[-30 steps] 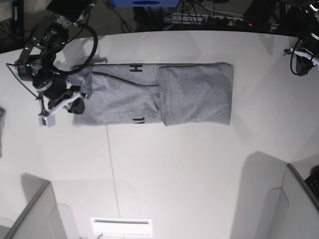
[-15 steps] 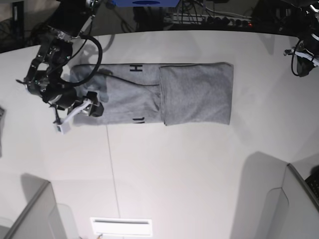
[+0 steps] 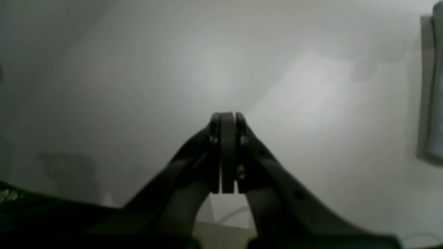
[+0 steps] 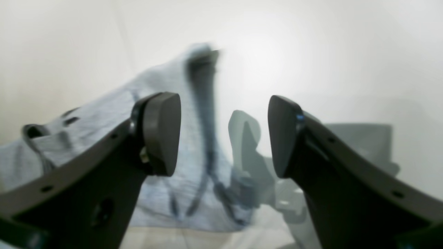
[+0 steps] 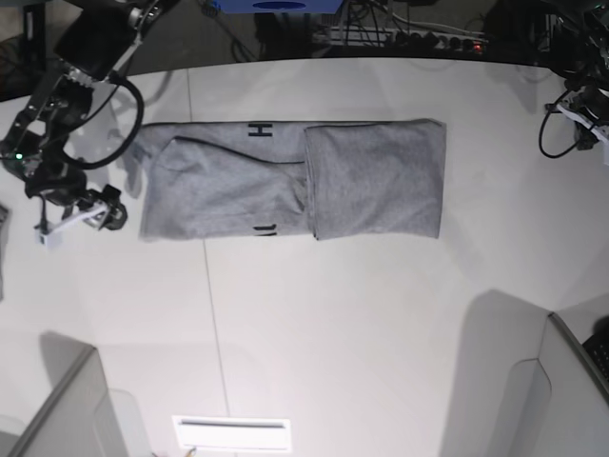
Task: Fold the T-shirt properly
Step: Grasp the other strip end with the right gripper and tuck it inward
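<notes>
The right gripper [image 4: 224,135] is seen spread wide with nothing held, at the left edge of the base view just beside the T-shirt [image 5: 295,181]. The shirt is laid folded across the upper middle of the table [image 5: 362,324]. The left gripper [image 3: 223,119] is pressed fully together, empty, at the far upper right.

The broad white matte table [image 5: 343,324] fills most of the base view, with a thin dark seam line [image 5: 215,333] running down its near left part. At the table's near edge, at the end of that seam, lies a small white rectangular label with a dark stripe [image 5: 231,431]. Beyond the table's far edge sit a blue rounded box [image 5: 276,6] and a tangle of dark cables with a power strip [image 5: 409,36], while pale grey angled panels [image 5: 57,409] stand at its near corners.
</notes>
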You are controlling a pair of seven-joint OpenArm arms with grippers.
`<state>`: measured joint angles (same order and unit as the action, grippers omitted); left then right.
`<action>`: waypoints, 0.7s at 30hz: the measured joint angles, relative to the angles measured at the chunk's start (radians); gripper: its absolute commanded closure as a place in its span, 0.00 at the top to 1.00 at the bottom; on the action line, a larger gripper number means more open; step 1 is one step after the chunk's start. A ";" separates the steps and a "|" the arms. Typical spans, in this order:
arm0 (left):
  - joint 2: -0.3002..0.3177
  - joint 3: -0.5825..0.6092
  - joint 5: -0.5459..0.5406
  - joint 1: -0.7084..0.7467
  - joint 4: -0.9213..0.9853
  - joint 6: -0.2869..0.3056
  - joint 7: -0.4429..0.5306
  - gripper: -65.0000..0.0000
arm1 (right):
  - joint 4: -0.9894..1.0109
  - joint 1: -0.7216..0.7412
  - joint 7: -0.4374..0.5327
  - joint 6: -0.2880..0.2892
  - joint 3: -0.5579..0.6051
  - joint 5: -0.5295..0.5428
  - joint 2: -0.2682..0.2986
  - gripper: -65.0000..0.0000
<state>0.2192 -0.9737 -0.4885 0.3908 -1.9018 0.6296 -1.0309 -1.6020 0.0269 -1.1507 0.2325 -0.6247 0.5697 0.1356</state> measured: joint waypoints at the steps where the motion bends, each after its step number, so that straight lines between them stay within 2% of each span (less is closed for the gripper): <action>1: -0.001 0.000 -0.002 0.000 0.000 0.000 -0.001 0.00 | 0.016 -0.007 -0.002 0.000 0.000 -0.003 0.001 0.57; 5: 0.000 0.000 0.003 -0.002 0.000 0.000 0.001 0.00 | 0.151 -0.011 -0.017 0.004 0.008 -0.001 -0.019 0.57; 10: 0.000 -0.001 0.000 0.000 0.000 0.000 -0.001 0.00 | 0.177 -0.006 -0.001 0.007 0.006 0.014 -0.024 0.57; 12: 0.000 -0.001 -0.002 0.000 0.000 0.000 0.000 0.00 | 0.176 -0.005 -0.024 0.008 0.006 0.022 -0.027 0.57; 15: 0.000 -0.001 0.002 0.000 0.000 0.000 -0.001 0.00 | 0.177 -0.003 -0.085 0.047 0.006 0.086 -0.032 0.57; 21: 0.000 -0.003 0.003 0.000 0.001 0.000 -0.001 0.00 | 0.185 -0.023 -0.107 0.049 0.008 0.194 -0.040 0.57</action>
<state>0.2192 -0.9764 -0.4858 0.3904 -1.9011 0.6292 -1.0317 -1.4166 0.0044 -1.2575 0.2813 -0.6170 0.7635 0.0959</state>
